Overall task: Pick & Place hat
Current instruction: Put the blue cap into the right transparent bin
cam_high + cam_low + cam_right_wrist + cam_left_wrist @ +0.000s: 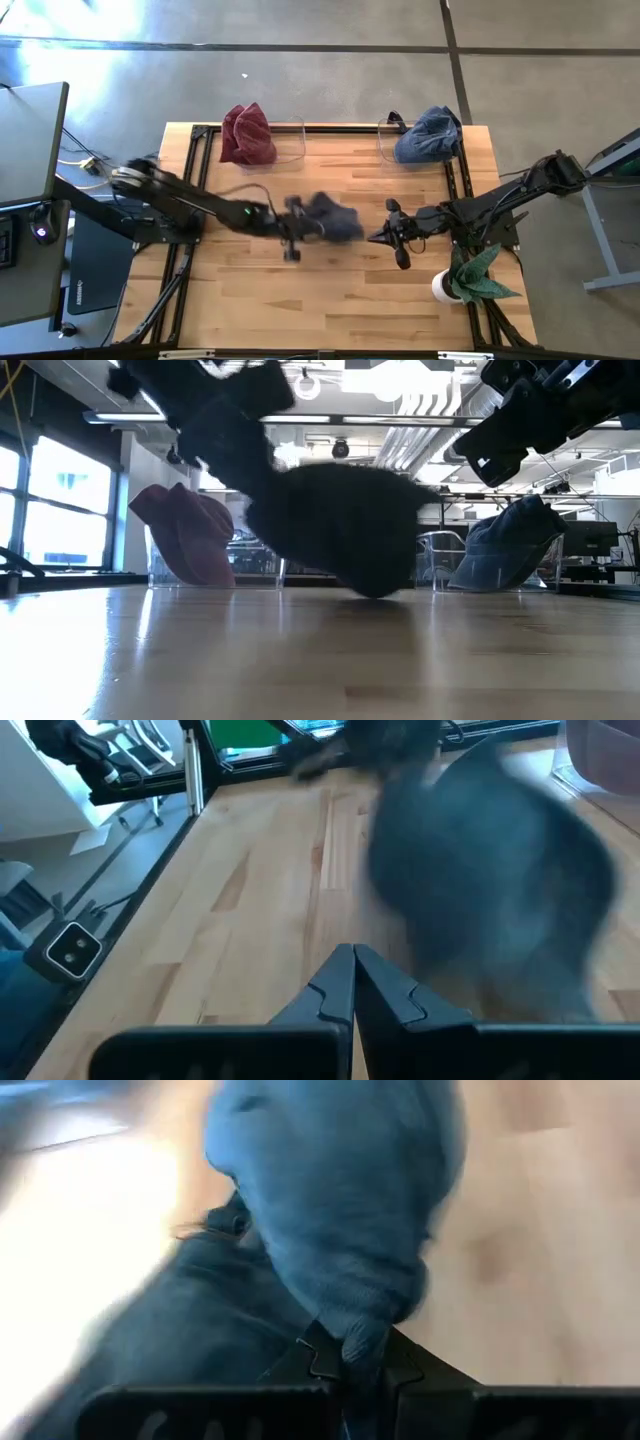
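You have the dark blue hat [335,218] near the middle of the table [330,290], with the left gripper [292,226] pinching a fold of its fabric, as the left wrist view shows cloth bunched between the fingers [318,1362]. The hat hangs low and seems to brush the wood in the low view. Your bite looks small, so the cloth could slip free if you swing fast. The right gripper [392,237] waits just beside the hat, fingers pressed together on nothing; a careless sweep could snag on it. The maroon hat [247,134] and the lighter blue hat [427,135] rest at the far edge, near the clear stands, which a trailing hat could topple.
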Robot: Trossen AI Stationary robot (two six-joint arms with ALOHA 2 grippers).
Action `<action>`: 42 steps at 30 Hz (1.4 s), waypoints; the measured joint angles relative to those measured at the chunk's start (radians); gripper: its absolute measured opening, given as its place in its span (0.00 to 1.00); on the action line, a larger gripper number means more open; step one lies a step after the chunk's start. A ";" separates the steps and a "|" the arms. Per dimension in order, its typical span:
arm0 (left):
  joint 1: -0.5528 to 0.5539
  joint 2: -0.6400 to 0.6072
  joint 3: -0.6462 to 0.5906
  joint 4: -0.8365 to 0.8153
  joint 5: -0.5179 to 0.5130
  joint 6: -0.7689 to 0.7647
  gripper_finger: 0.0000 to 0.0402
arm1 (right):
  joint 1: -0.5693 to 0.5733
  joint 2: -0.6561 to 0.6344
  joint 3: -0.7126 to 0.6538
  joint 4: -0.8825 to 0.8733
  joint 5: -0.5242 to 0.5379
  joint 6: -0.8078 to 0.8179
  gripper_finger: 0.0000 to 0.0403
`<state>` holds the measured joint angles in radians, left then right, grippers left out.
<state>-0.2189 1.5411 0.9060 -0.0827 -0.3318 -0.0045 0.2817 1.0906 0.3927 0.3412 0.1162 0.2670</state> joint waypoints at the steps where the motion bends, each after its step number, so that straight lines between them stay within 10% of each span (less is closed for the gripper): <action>1: -0.010 0.052 -0.008 0.087 0.060 0.005 0.02 | 0.000 0.000 0.000 0.001 0.000 0.005 0.00; 8: -0.053 0.254 0.110 0.144 0.333 0.048 0.16 | 0.000 0.000 0.000 0.016 0.000 0.023 0.00; 13: -0.049 0.262 0.307 -0.209 0.394 0.024 0.40 | 0.000 0.010 0.000 0.003 0.017 0.046 0.00; 20: -0.097 0.259 0.511 -0.692 0.020 -0.130 0.54 | 0.000 0.099 0.004 0.030 0.029 0.069 0.00; 28: -0.132 0.259 0.346 -0.445 -0.182 -0.195 0.54 | 0.008 0.185 0.132 -0.134 -0.028 0.139 0.11; 42: -0.075 0.325 0.309 0.035 -0.056 0.078 0.54 | 0.059 0.323 0.290 -0.432 -0.103 0.261 0.37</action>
<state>-0.2939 1.8662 1.2155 -0.0476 -0.3879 0.0740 0.3409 1.4139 0.6828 -0.0913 0.0130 0.5283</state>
